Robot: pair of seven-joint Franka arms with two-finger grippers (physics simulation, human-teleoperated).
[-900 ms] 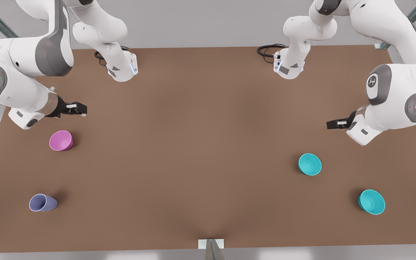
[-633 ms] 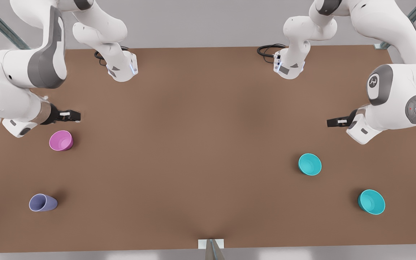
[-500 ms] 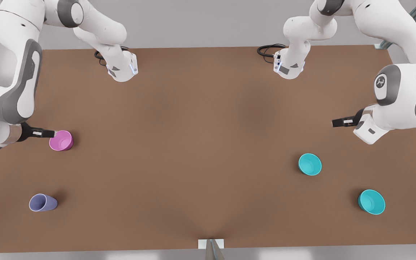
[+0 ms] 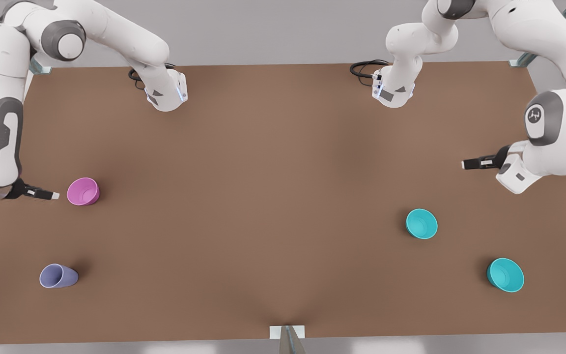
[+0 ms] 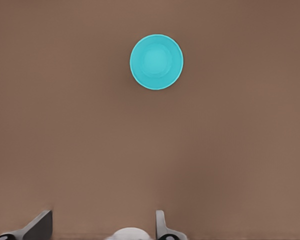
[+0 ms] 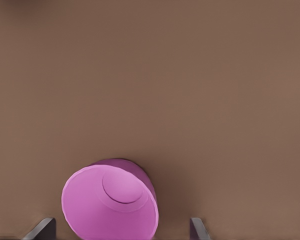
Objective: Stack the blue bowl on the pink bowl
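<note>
The pink bowl (image 4: 83, 191) stands on the brown table at the front view's left; in the right wrist view the pink bowl (image 6: 110, 202) sits between the fingers' line. My right gripper (image 4: 52, 195) (image 6: 120, 229) hangs open just beside it, toward the table's left edge, holding nothing. The blue bowl (image 4: 421, 223) rests upright at the front view's right, and the blue bowl (image 5: 156, 62) lies well ahead of my left gripper (image 5: 101, 227). That left gripper (image 4: 466, 163) is open and empty, above the table behind the bowl.
A slightly wider teal bowl (image 4: 505, 275) stands near the front right corner. A lavender-blue cup (image 4: 58, 276) stands at the front left. Both arm bases (image 4: 166, 93) (image 4: 394, 91) are mounted at the table's back edge.
My right gripper has swung toward the front and left, coming down beside the pink bowl. My left gripper has drifted a little toward the front view's right. No bowl has moved.
</note>
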